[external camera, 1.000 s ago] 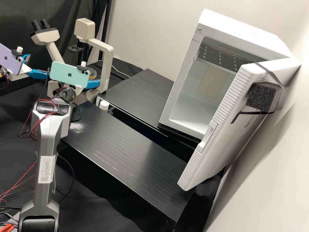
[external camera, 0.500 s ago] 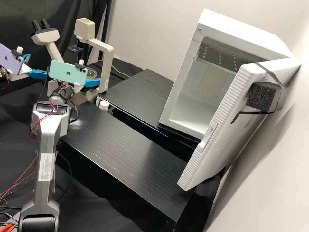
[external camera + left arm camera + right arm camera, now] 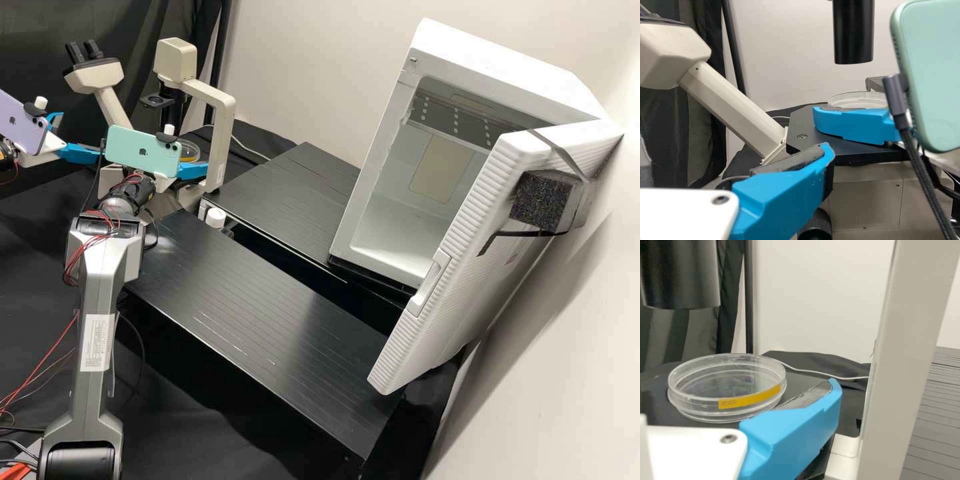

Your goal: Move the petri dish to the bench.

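Observation:
The clear petri dish (image 3: 189,151) with a yellow label lies on the dark microscope stage; the right wrist view shows the dish (image 3: 727,387) flat there. My right gripper (image 3: 193,171) is at the stage in the high view. In the right wrist view, this gripper (image 3: 795,427) has one finger close beside the dish, and stands open. My left gripper (image 3: 80,135), at the far left in the high view, is open with nothing between its fingers. In the left wrist view, the left gripper (image 3: 785,195) is in front of the stage, and the dish (image 3: 852,98) appears behind the right gripper's finger.
The microscope's upright arm (image 3: 219,143) rises close by the right gripper, and its black condenser (image 3: 680,272) hangs above the stage. Black bench platforms (image 3: 267,320) stretch toward a white incubator (image 3: 507,67) whose door (image 3: 460,247) stands ajar.
In the high view, the right arm's wrist and phone have shifted slightly, with its blue finger a little lower than a second ago. The left arm has kept still.

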Available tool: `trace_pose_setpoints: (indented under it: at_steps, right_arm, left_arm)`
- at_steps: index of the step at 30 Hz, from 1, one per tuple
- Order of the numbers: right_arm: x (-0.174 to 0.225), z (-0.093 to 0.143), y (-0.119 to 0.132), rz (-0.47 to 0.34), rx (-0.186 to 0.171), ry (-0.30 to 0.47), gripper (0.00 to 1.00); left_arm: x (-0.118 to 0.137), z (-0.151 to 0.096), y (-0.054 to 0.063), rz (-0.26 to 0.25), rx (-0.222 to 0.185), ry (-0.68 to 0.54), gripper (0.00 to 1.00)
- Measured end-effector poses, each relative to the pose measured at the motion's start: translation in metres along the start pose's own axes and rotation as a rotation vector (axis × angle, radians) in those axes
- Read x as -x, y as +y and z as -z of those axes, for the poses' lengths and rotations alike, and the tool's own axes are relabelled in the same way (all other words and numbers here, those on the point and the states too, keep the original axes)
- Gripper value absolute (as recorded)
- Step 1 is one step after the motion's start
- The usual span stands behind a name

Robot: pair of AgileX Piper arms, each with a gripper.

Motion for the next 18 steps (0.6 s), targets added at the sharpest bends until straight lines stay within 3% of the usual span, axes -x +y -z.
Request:
trace_pose_setpoints:
  at_steps: [1,18]
  right_arm:
    - [-0.0007,-0.0004,-0.0010,0.002,0.003,0.000,0.00]
    - [-0.0048,-0.0010,0.0002,0.032,0.013,-0.008,0.00]
  left_arm:
    - [0.0000,0.0000,0.0000,0.000,0.000,0.000,1.00]
    - [0.0000,0.0000,0.0000,0.000,0.000,0.000,1.00]
